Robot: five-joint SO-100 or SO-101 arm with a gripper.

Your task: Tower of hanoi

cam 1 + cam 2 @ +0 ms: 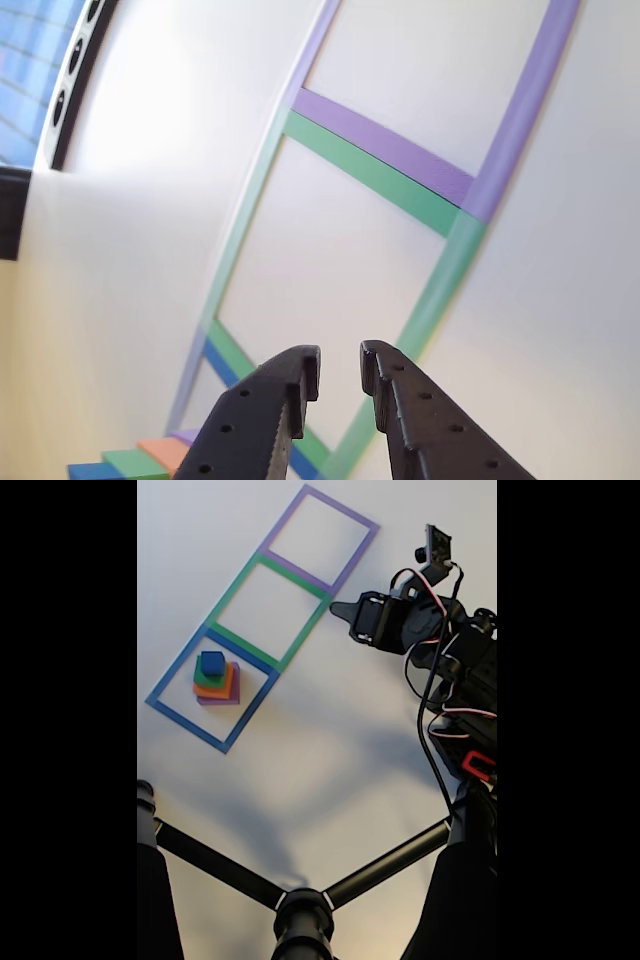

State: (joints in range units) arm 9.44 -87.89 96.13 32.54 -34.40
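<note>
Fixed view, left to right: tower of hanoi (216, 678) stacked whole in blue tape square (165, 683) at left, blue cube on top. Green tape square (228, 588) and purple tape square (290, 521) hold no blocks. Gripper (342, 610) at right, near green square, well apart from stack. Fingers (290, 385) slightly spread, pinching nothing. Judgement: no transfer begun; all moves left.

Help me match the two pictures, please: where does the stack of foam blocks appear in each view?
Other view: the stack of foam blocks peeks in at the bottom left edge, left of the gripper.
Fixed view: the stack stands inside the blue tape square, left of centre.
Shared landmark: the green tape square next along the row.
</note>
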